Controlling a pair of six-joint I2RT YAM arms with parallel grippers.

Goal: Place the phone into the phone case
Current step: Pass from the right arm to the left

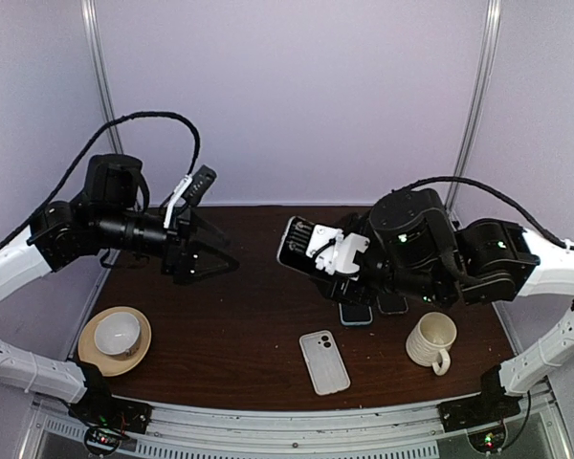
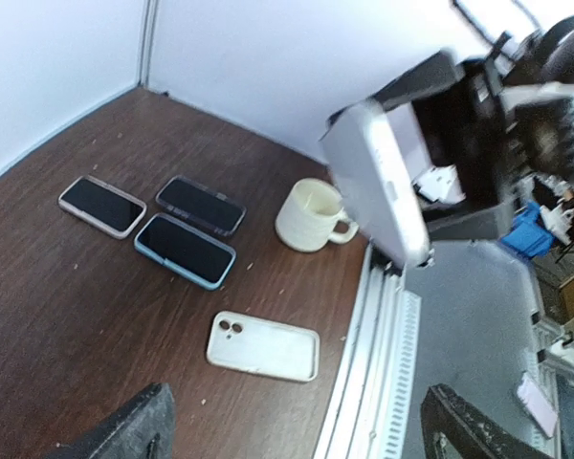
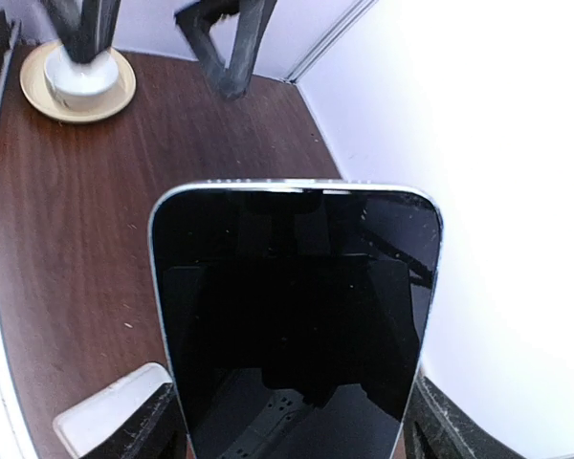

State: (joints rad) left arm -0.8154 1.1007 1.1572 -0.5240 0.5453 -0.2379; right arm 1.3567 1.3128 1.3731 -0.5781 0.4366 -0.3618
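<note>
The phone (image 3: 292, 306), dark screen with a silver rim, is held up above the table by its long edges, with my right gripper (image 3: 292, 426) shut on it. From above, the phone (image 1: 296, 243) sticks out of the right gripper (image 1: 327, 254) toward the left arm. The empty white phone case (image 1: 323, 361) lies flat near the table's front edge, open side up; it also shows in the left wrist view as the case (image 2: 263, 346). My left gripper (image 1: 209, 258) hovers open over the table's left half, its fingers wide apart, facing the raised phone (image 2: 378, 182) with nothing between them.
Three cased phones (image 2: 185, 250) lie side by side under the right arm. A cream mug (image 1: 431, 341) stands to the right of the case. At the front left, a cup on a tan saucer (image 1: 116, 337). The table's metal front rail (image 2: 378, 382) runs close by the case.
</note>
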